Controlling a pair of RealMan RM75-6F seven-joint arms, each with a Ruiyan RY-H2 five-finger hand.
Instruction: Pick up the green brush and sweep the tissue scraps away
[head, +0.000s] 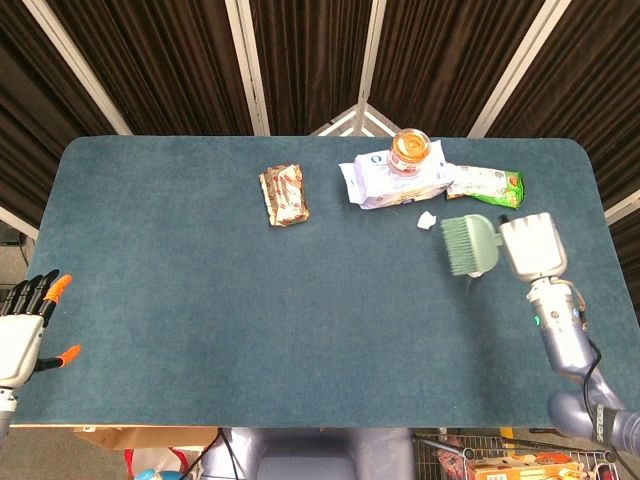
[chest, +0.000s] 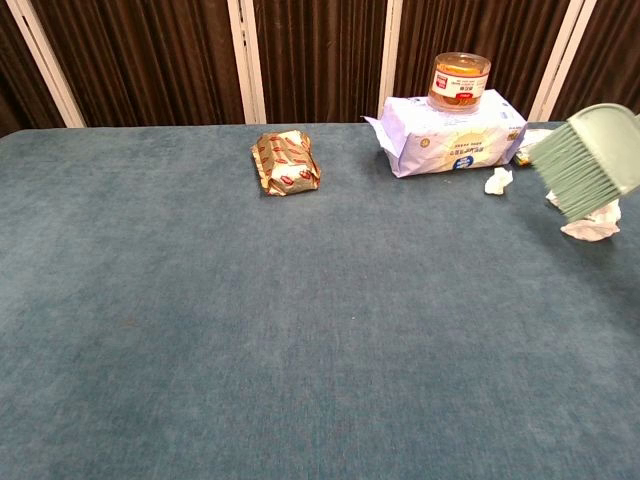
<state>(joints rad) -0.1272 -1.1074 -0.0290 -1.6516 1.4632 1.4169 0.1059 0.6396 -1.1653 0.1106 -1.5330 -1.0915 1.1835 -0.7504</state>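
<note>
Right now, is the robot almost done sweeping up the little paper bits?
Not yet. The picking up is done: the right hand holds the green brush, bristles over the table. The sweeping is under way. Tissue scraps still lie there: one near the wipes pack, more under the brush. The left hand waits open at the table edge.

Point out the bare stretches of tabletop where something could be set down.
Bare: everything left of the snack packet, and the whole near half. Crowded: the far right, where the jar on the wipes pack, the green packet, tissue scraps and the right hand with the green brush cluster.
</note>
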